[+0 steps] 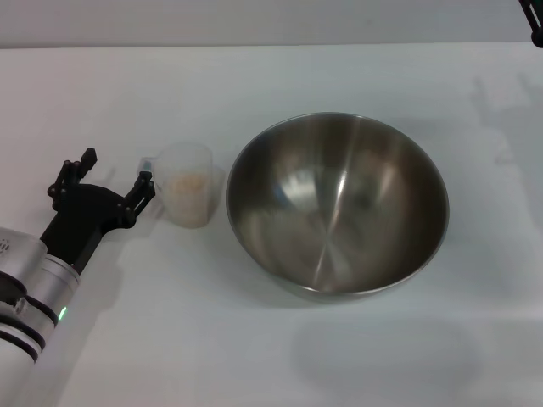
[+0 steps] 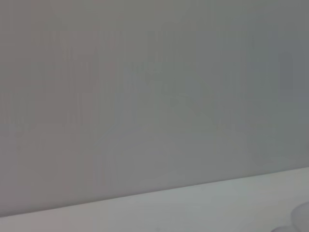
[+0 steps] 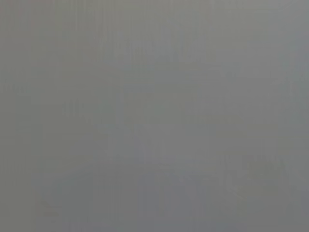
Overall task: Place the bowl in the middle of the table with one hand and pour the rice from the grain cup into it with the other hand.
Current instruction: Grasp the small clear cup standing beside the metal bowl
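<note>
Steel bowl (image 1: pixel 337 206) sat beyond the cup (image 1: pixel 190 195) of rice (image 1: pixel 188 181); my left gripper (image 1: pixel 114 176) gaped wide beside its handle, gripping nothing.

Head view looks down over the table (image 1: pixel 271 356); left wrist view skims its far edge toward blank wall.

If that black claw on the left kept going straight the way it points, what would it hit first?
Most likely the grain cup. The left tool is open beside it and aimed toward its handle side, with the bowl behind. Height is hard to judge, so it might pass above.
</note>
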Controlling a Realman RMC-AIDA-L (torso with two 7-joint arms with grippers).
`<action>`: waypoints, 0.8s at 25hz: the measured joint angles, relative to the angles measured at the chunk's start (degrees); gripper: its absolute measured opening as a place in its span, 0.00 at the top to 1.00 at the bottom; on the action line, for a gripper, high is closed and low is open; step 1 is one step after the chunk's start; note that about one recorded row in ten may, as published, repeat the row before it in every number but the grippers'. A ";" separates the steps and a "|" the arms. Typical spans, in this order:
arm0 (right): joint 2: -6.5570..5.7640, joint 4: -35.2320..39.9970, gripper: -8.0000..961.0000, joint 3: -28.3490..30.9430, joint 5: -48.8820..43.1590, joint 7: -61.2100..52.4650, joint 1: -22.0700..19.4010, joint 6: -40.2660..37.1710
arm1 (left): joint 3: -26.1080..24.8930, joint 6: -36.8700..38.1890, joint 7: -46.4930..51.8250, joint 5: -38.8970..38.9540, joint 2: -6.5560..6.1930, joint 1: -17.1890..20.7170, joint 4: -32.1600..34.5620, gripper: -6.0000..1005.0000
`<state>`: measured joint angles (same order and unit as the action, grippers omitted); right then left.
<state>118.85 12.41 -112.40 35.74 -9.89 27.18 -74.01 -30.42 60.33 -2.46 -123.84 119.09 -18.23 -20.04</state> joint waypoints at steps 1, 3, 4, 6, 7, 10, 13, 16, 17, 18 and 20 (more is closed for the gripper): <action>-0.01 0.02 0.23 0.00 -0.02 -0.01 0.04 0.02 | 0.00 0.00 0.00 0.00 0.00 0.00 0.00 0.17; -0.02 0.05 0.23 0.00 -0.03 -0.02 0.08 0.03 | -0.35 -0.04 0.00 0.00 0.00 -0.03 -0.20 0.17; -0.02 0.05 0.23 0.00 -0.04 -0.02 0.10 0.04 | -0.37 -0.04 0.00 0.00 0.00 -0.06 -0.28 0.17; -0.02 0.07 0.23 0.00 -0.06 -0.03 0.19 0.05 | -0.37 -0.04 0.00 0.00 0.00 -0.11 -0.31 0.17; -0.03 0.07 0.23 0.00 -0.06 -0.03 0.24 0.06 | -0.38 -0.05 0.00 0.00 0.00 -0.33 -0.21 0.17; -0.02 0.07 0.23 0.00 -0.07 -0.04 0.36 0.08 | -0.40 -0.05 0.00 0.00 0.00 -0.55 -0.20 0.17; -0.03 0.08 0.23 -0.02 -0.07 -0.04 0.41 0.10 | -0.34 -0.05 0.05 -0.03 0.00 -0.53 -0.57 0.18; -0.03 0.07 0.23 -0.07 -0.07 -0.09 0.42 0.10 | -0.13 -0.05 0.04 -0.19 0.00 -0.53 -0.65 0.20; -0.02 0.07 0.23 -0.08 -0.07 -0.11 0.42 0.11 | 0.00 -0.24 0.04 -0.37 0.00 -0.61 -0.68 0.20; -0.01 0.07 0.23 -0.08 -0.07 -0.12 0.42 0.10 | 0.05 -0.50 0.09 -0.39 0.00 -0.78 -0.69 0.24; 0.03 0.07 0.23 -0.09 -0.07 -0.12 0.42 0.11 | 0.07 -0.74 0.18 -0.40 0.00 -0.90 -0.69 0.33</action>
<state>118.88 12.48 -112.49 35.68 -10.02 27.60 -73.91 -30.35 59.59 -2.28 -124.24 119.09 -19.14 -20.73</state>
